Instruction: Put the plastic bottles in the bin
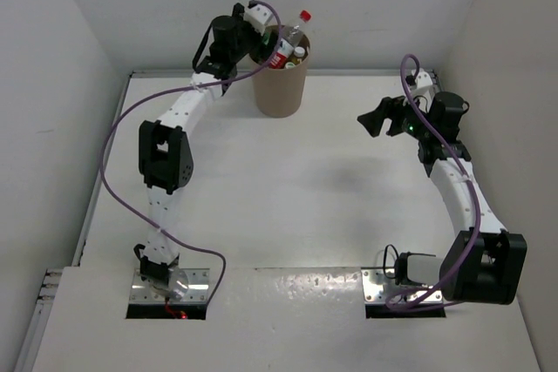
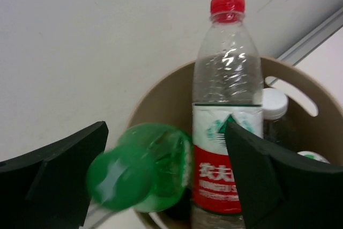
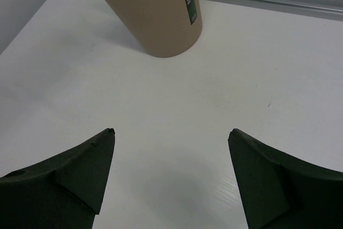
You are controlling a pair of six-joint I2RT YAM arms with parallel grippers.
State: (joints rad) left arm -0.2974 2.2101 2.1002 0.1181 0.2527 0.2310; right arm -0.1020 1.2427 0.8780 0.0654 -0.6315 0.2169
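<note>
At the far edge of the bench (image 1: 331, 206) stands one bin (image 1: 281, 93), with a red-capped bottle (image 1: 296, 28) poking out. The left wrist view shows three bottles there: that one, a white-capped bottle (image 2: 274, 105) beside it, and a blurred green bottle (image 2: 144, 170) loose between the parted left fingers (image 2: 59, 175). Facing the bin, the right fingers (image 3: 64, 175) are spread, holding nothing.

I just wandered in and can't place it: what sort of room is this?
Probably a robot test cell: a white tabletop boxed in by plain white walls, two white jointed robot arms bolted at its near edge, and a tall tan cardboard bin holding plastic bottles.
</note>
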